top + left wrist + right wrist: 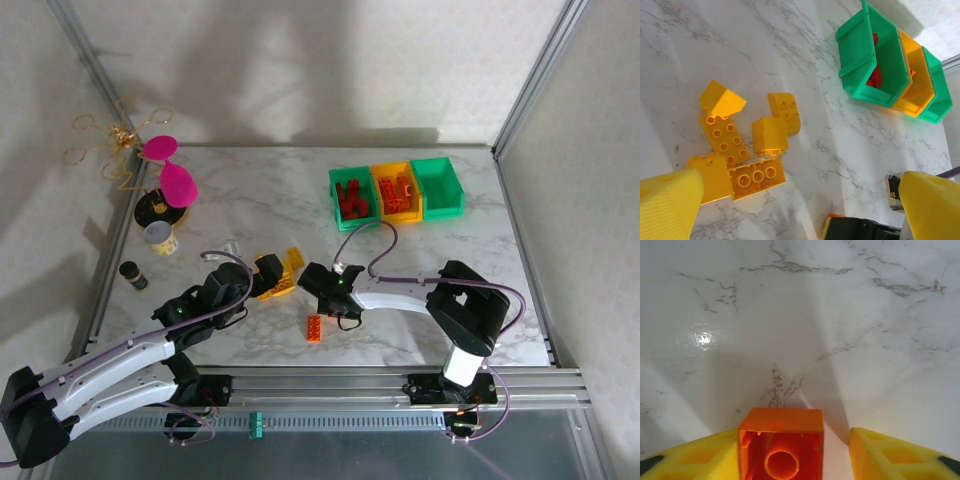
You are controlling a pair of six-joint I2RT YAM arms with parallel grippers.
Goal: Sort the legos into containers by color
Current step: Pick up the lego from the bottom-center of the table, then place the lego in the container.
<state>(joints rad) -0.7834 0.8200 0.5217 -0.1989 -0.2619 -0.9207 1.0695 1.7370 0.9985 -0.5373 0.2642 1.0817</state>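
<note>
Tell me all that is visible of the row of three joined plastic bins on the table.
The row of three joined open-top plastic bins stands upright on the white marble table, in its far right part, with nothing gripping it. The bins look like hard, smooth plastic, and neighbouring walls touch. The left green bin holds red bricks, the yellow middle bin holds orange bricks, and the right green bin looks empty.

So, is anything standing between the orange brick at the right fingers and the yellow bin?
Nothing visible does. The table between the orange brick and the yellow bin carries nothing in that stretch; only the right arm's own cable loops above it.
</note>
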